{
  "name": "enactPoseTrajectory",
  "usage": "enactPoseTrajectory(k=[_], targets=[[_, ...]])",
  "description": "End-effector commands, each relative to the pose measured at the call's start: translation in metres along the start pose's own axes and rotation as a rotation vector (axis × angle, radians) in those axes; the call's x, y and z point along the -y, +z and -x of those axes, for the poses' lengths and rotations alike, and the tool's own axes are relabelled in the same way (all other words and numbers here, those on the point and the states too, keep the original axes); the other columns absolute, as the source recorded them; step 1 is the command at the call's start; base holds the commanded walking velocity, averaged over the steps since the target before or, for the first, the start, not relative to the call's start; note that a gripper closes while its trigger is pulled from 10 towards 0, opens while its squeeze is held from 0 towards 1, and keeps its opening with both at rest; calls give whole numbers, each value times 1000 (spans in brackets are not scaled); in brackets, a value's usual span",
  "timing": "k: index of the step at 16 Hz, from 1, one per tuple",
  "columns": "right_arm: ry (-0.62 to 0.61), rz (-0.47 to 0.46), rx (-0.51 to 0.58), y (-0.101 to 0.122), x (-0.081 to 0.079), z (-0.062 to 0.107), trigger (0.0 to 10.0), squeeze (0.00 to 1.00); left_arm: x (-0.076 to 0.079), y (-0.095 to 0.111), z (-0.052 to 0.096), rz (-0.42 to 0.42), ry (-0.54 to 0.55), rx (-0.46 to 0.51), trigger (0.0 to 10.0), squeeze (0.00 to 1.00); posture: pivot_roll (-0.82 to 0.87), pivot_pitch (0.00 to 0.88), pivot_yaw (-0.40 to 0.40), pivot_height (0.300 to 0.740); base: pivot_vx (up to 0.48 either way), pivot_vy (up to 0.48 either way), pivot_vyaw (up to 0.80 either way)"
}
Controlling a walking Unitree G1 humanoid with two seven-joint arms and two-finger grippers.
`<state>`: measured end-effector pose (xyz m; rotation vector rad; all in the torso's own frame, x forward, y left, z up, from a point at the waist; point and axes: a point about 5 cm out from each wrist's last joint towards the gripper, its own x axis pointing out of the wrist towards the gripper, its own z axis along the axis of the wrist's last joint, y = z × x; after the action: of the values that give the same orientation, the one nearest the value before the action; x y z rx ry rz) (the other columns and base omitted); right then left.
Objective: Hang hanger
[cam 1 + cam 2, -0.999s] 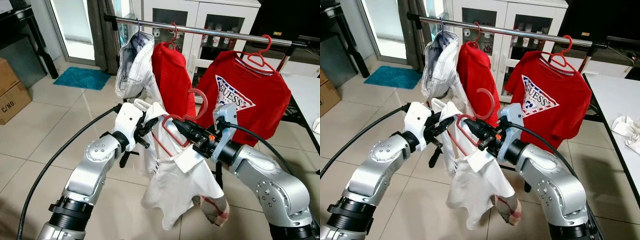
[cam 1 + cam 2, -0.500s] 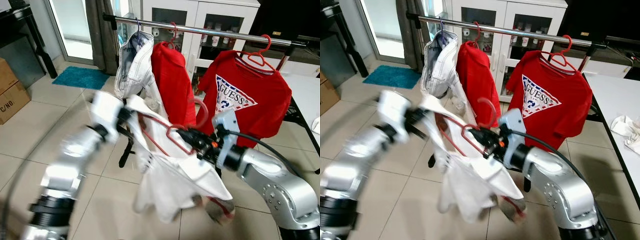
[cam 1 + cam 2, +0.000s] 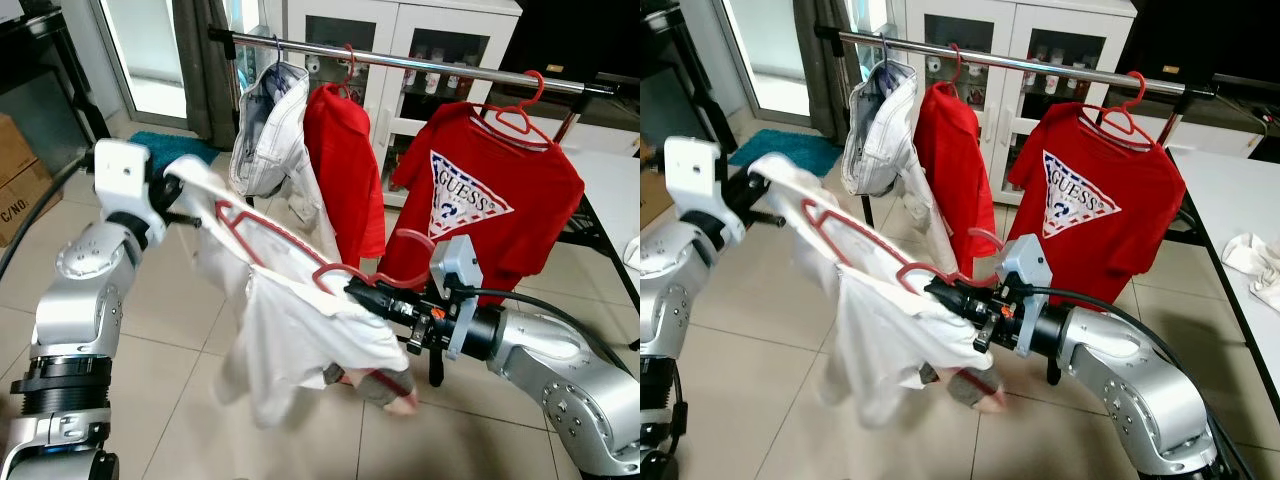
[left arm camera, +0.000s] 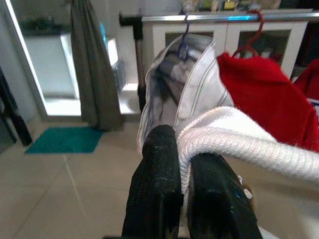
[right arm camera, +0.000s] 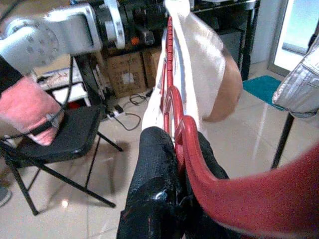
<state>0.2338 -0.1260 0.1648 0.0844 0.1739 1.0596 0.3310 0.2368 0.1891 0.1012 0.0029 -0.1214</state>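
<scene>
A white garment [image 3: 300, 330] on a red hanger [image 3: 290, 250] is being held stretched between the two arms, in front of and below the clothes rail [image 3: 420, 62], and this is a marked change from a second ago, when both grippers were being kept close together near the middle with the shirt bunched between them. The left gripper [image 4: 187, 164] has been swung far out to the robot's left and raised, and its fingers are being kept pinched shut on the ribbed white edge of the garment at the hanger's shoulder end. The right gripper [image 3: 385, 305] has been lowered slightly, and its jaws are being kept clamped on the hanger just below the hook [image 3: 415, 250], which is being pointed upward and toward the rail. The hanger is now being presented tilted, high at the left end and low at the right. On the rail, a pale jacket [image 3: 268, 130], a red shirt [image 3: 345, 165] and a red printed T-shirt [image 3: 490, 195] are already hung, with an open stretch of bar between the last two. The spreading is judged to be preparation: the hook has not yet been lifted to the rail, so the hanging itself is still to be done.
</scene>
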Motion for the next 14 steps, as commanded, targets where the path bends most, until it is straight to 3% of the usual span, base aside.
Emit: enactPoseTrajectory(k=[1, 3, 4, 5, 6, 8, 9, 11, 12, 14], targets=[[-54, -30, 22, 1, 8, 12, 0, 0, -18, 6, 2, 32, 107, 38, 0, 0, -115, 0, -37, 740, 0, 0, 0], [-51, -86, 107, 6, 8, 14, 0, 0, -16, -14, 2, 123, 158, -6, 0, 0, -117, 0, -37, 740, 0, 0, 0], [-61, -98, 139, 9, 10, 14, 0, 0, -8, -23, 2, 130, 119, -43, 0, 0, -117, 0, -38, 740, 0, 0, 0], [-103, -121, 199, 15, 14, 11, 0, 0, 12, -30, 1, 121, -5, -74, 0, 0, -117, 0, -39, 740, 0, 0, 0], [-131, -132, 229, 18, 16, 9, 0, 0, 22, -32, 2, 116, -67, -81, 0, 0, -116, 0, -40, 740, 0, 0, 0], [-319, -188, 322, 25, 31, -3, 0, 0, 77, -31, 12, 83, -387, -88, 0, 0, -111, 0, -50, 740, 0, 0, 0], [-391, -192, 341, 25, 35, -9, 0, 0, 98, -28, 17, 57, -487, -91, 0, 0, -110, 0, -50, 740, 0, 0, 0], [-497, -204, 373, 25, 43, -10, 0, 0, 115, -24, 24, 53, -581, -88, 0, 0, -107, 0, -51, 740, 0, 0, 0], [-621, -241, 419, 24, 54, -6, 0, 0, 120, -21, 29, 65, -594, -78, 0, 0, -107, 0, -51, 740, 0, 0, 0], [-705, -195, 428, 25, 62, 0, 0, 0, 115, -21, 34, 97, -559, -75, 0, 0, -100, 0, -38, 740, 0, 0, 0]])
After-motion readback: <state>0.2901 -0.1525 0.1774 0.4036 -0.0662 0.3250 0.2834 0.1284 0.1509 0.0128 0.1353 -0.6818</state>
